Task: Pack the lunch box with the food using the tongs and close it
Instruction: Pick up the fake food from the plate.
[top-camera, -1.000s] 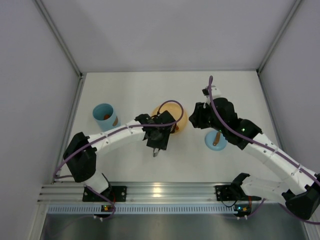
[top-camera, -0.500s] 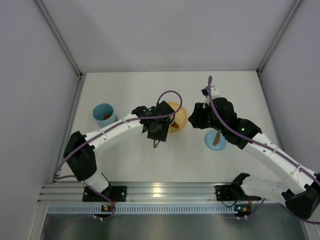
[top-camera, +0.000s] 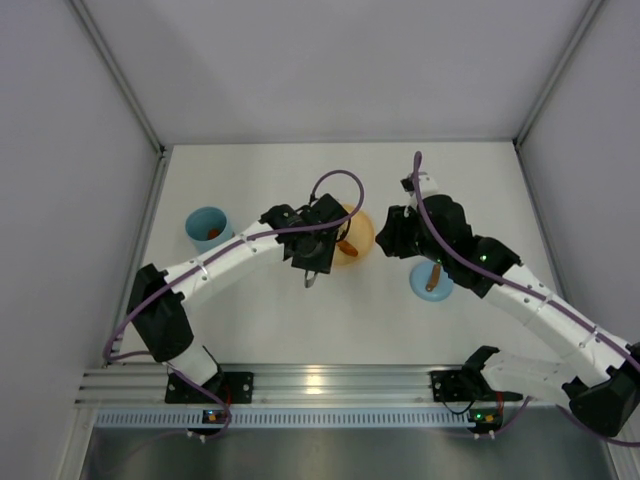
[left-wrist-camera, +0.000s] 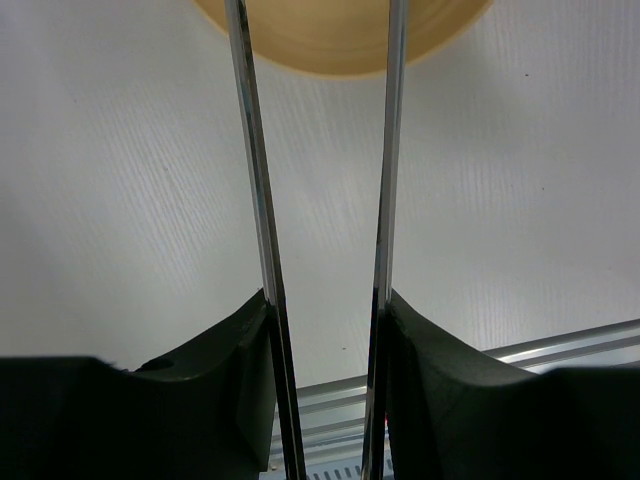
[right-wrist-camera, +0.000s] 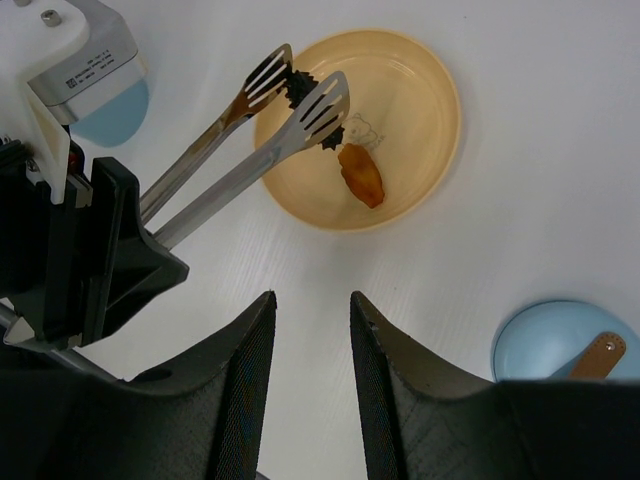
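Note:
My left gripper (top-camera: 320, 252) (left-wrist-camera: 325, 300) is shut on the silver tongs (right-wrist-camera: 245, 135), its fingers pressing the two arms (left-wrist-camera: 255, 200) from outside. The slotted tips of the tongs reach over the left rim of the orange plate (right-wrist-camera: 420, 110) (top-camera: 358, 232), on either side of a dark food piece (right-wrist-camera: 300, 88); I cannot tell whether they touch it. An orange food piece (right-wrist-camera: 361, 175) lies mid-plate. The blue lunch box (top-camera: 208, 226) stands far left with a piece of food (top-camera: 213, 234) inside. Its lid (right-wrist-camera: 560, 345) (top-camera: 432, 280) lies on the table under my right arm. My right gripper (right-wrist-camera: 312, 295) (top-camera: 392, 236) hovers open just right of the plate.
The white table is bounded by grey walls on the left, back and right. An aluminium rail (top-camera: 320, 385) runs along the near edge by the arm bases. The two wrists are close together on either side of the plate.
My left arm has carried the tongs away from the rail and a little upward, bringing their tips over the plate. The right arm has barely moved.

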